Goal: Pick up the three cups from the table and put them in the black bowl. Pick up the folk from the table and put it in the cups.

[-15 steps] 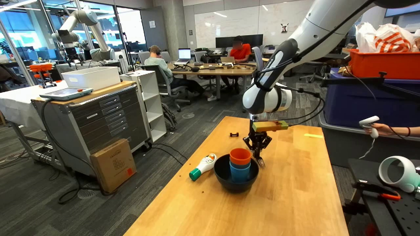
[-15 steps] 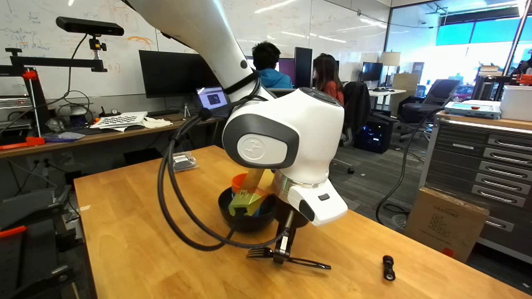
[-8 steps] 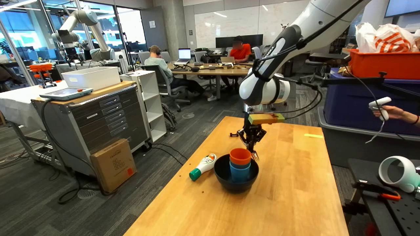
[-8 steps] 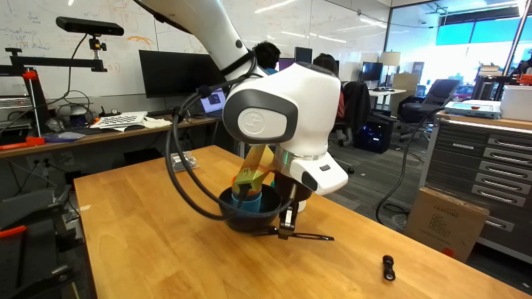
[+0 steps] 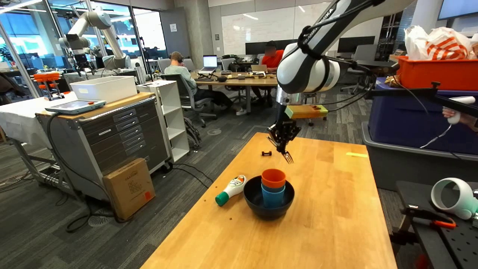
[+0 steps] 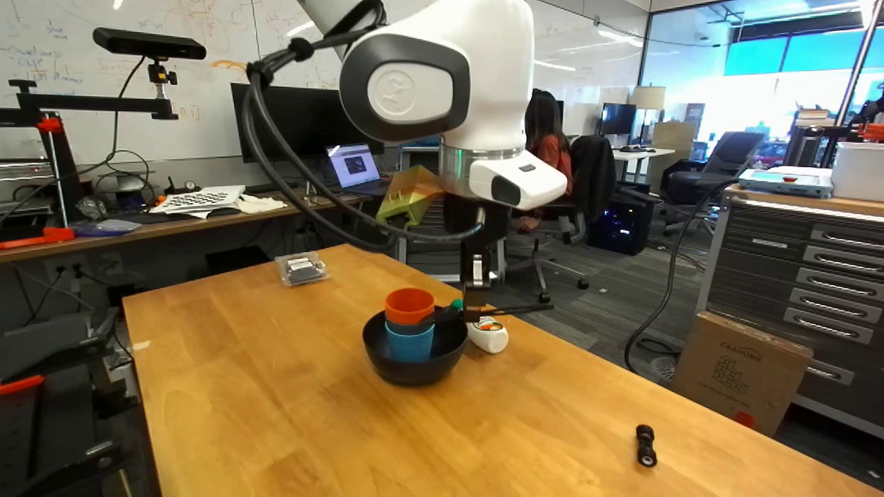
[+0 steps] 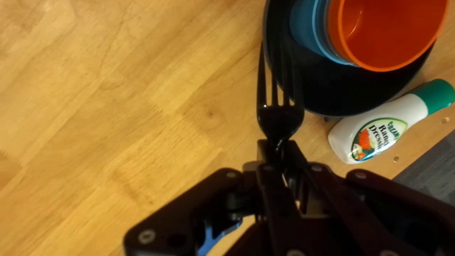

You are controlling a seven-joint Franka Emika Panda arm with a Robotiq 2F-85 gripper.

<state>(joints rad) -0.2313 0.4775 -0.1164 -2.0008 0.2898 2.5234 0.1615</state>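
Note:
The black bowl (image 5: 251, 201) stands on the pale wood table (image 5: 328, 228). The three cups are nested upright in it: the orange-red cup (image 6: 410, 304) on top, the slate blue cup (image 6: 407, 327) showing as a thin band, the bright blue cup (image 6: 410, 345) lowest. My gripper (image 7: 279, 151) is shut on the fork (image 7: 280, 121) near its middle. The fork is held roughly level above the table, tines toward the bowl in the wrist view. In an exterior view the gripper (image 5: 282, 148) and fork tines (image 5: 288, 158) are beyond the bowl, higher than the cups.
A white bottle with a green cap (image 5: 231, 189) lies beside the bowl, close to the table's edge. A small dark dumbbell-shaped part (image 6: 645, 444) lies on the table. A clear packet (image 6: 302, 268) lies near a far corner. A cable loop (image 6: 318, 200) hangs from the arm.
My gripper has risen from close to the table with the fork held in it. The bowl, cups and bottle have not moved.

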